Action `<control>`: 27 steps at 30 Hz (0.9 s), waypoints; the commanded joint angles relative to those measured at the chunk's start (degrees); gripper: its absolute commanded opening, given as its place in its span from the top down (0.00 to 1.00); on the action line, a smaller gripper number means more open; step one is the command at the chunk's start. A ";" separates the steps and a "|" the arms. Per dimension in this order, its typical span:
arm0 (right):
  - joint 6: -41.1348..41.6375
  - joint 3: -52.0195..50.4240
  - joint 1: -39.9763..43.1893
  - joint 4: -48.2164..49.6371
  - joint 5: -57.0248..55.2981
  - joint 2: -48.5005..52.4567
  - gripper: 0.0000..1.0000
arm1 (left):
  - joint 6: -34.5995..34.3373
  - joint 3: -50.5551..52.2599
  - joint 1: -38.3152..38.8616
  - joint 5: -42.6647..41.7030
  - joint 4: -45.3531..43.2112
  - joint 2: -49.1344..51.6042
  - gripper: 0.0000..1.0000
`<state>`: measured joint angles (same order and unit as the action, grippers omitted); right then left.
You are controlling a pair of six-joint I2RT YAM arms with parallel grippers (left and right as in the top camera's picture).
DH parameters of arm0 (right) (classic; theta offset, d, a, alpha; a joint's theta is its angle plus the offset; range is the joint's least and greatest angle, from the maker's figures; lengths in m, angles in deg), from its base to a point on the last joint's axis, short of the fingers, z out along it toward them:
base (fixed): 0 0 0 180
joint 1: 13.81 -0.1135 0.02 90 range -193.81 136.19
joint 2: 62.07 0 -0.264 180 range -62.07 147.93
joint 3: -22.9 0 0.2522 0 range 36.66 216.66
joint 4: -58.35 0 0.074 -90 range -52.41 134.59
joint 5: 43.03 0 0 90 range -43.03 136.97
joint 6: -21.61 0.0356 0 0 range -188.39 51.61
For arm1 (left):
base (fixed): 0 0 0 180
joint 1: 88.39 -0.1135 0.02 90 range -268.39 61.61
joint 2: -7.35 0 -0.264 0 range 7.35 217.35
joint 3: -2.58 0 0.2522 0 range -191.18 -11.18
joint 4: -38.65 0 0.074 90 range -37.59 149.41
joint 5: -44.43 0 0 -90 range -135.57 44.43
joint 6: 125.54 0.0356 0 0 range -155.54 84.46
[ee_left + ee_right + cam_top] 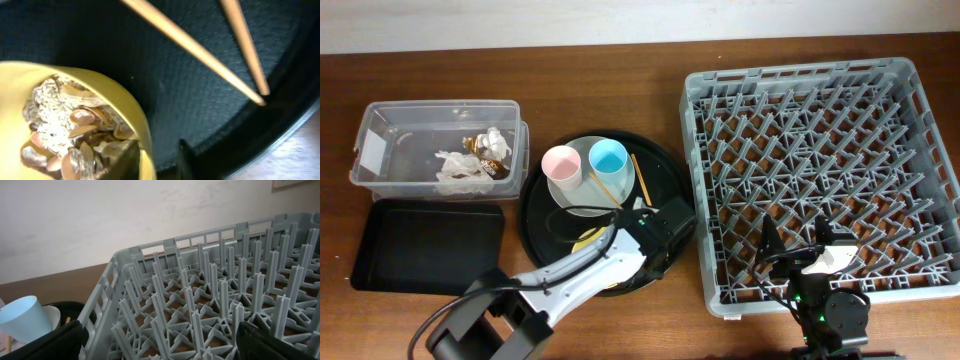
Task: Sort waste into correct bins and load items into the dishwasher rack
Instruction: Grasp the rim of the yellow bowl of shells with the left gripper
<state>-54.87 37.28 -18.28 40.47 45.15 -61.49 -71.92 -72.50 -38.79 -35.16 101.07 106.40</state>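
Observation:
A yellow bowl (125,107) holding beige food scraps (65,132) sits on the round black tray (175,75). My left gripper (159,150) is closing on the bowl's rim, one finger inside and one outside. From overhead the left gripper (638,225) hides most of the yellow bowl (586,238). The chopsticks (200,47) lie just beyond it. A pink cup (561,166) and a blue cup (609,160) stand on a pale plate (582,205). My right gripper (800,255) hangs open over the front of the dishwasher rack (800,72), holding nothing.
A clear box (390,140) at the far left holds white tissues (460,170) and a gold foil wrapper (485,148). A shallow black tray (425,245) lies in front of it. In the right wrist view the rack's pegs (200,295) fill the space between the open fingers.

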 commanded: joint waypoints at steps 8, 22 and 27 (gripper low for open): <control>0.04 -0.31 0.42 -0.42 -0.11 -0.37 0.02 | -0.48 -0.96 -2.19 7.50 -0.98 0.35 0.95; 0.04 -0.31 0.42 -0.42 -0.11 -0.37 0.02 | 2.16 -2.43 -4.50 6.93 4.81 -4.79 1.00; 0.04 -0.31 0.42 -0.42 -0.11 -0.37 0.02 | 9.42 -3.74 -13.92 -2.73 7.61 -13.25 1.00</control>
<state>-54.87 37.28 -18.28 40.47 45.15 -61.49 -68.62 -74.01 -46.40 -31.29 107.85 99.97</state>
